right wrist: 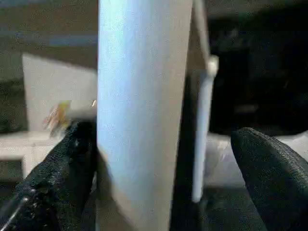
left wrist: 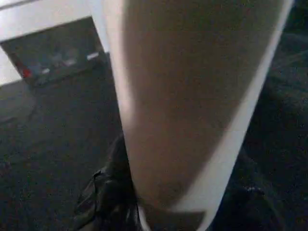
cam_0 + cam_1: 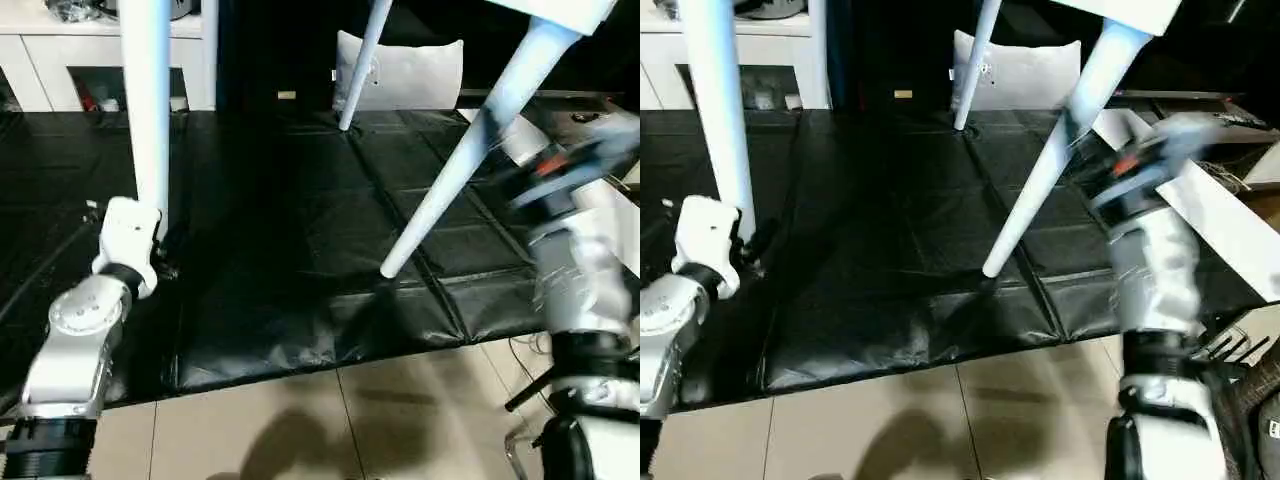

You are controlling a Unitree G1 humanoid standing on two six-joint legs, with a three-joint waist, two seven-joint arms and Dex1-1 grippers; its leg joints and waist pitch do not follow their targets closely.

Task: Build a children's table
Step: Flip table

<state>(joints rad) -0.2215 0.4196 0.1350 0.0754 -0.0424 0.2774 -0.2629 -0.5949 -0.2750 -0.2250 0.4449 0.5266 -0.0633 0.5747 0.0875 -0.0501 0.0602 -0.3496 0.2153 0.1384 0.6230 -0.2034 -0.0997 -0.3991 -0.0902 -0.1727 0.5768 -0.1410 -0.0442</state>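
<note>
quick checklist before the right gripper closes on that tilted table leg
1. Right gripper open: ok, its fingers stand wide apart.
2. Tilted leg between those fingers: ok, one finger sits against it, the other is apart from it.
3. Left gripper on the upright leg: ok, it is shut on that leg low down.
4. Tilted leg seated in the table top: cannot tell, the joint is in view but not how firmly it holds.
5. Tilted leg's foot on the black mat: cannot tell whether it touches.
6. Far leg in front of the cushion: ok, apart from both grippers.
</note>
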